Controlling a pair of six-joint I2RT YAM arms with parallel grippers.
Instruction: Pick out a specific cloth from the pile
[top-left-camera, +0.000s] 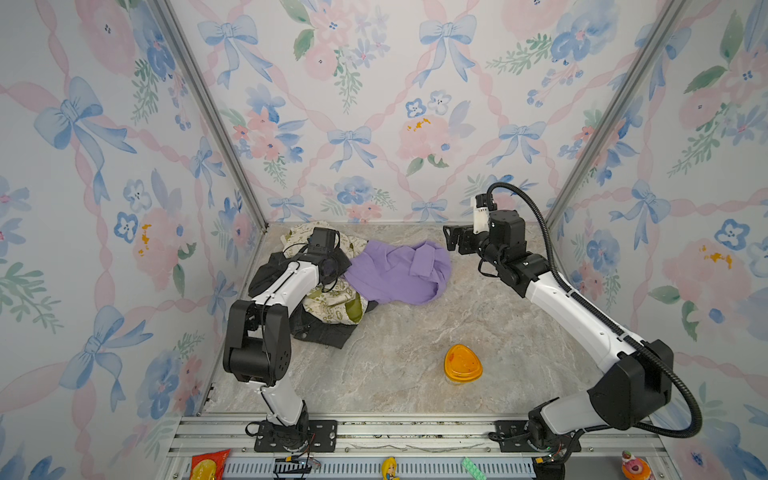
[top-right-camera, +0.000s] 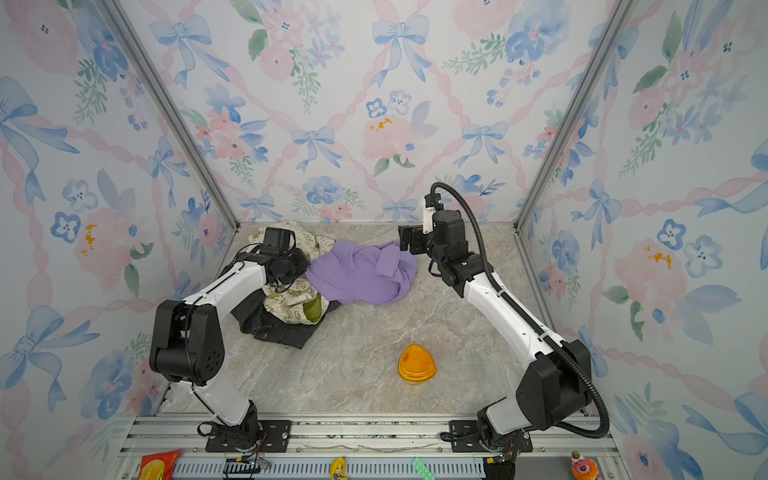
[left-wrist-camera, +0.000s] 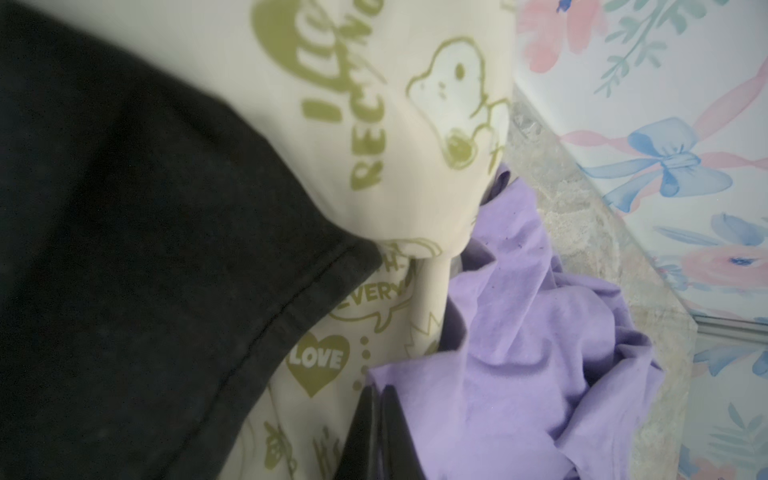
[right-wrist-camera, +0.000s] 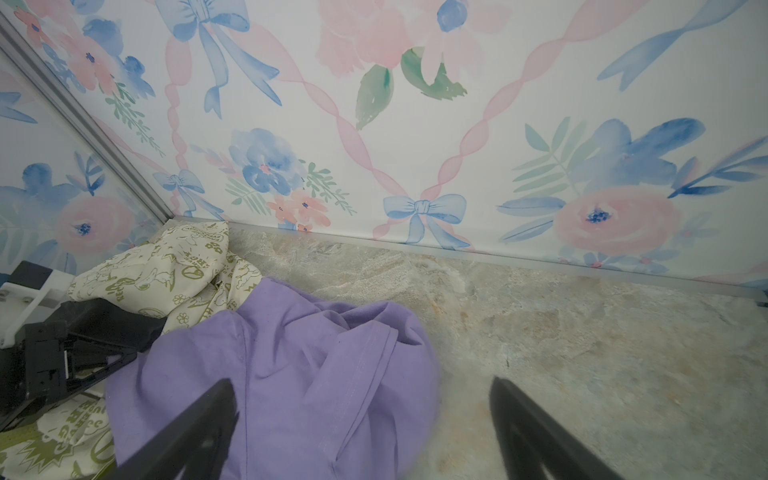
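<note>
Pinching the cloth (left-wrist-camera: 519, 374), left claw (left-wrist-camera: 376, 399) closed; right claw (right-wrist-camera: 365, 384) agape.

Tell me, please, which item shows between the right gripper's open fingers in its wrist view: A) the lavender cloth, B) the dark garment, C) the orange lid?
A: the lavender cloth lies partly between the spread fingers of the right gripper; the orange lid sits apart.

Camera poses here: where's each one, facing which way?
Top views: high in front, looking down toward the back wall; both arms, the pile, the cloth.
Left wrist: behind the left tool, which is shut on the cloth's edge beside the pile.
Right wrist: above the open right tool, facing the back wall.
Shared: all views show the cloth.
</note>
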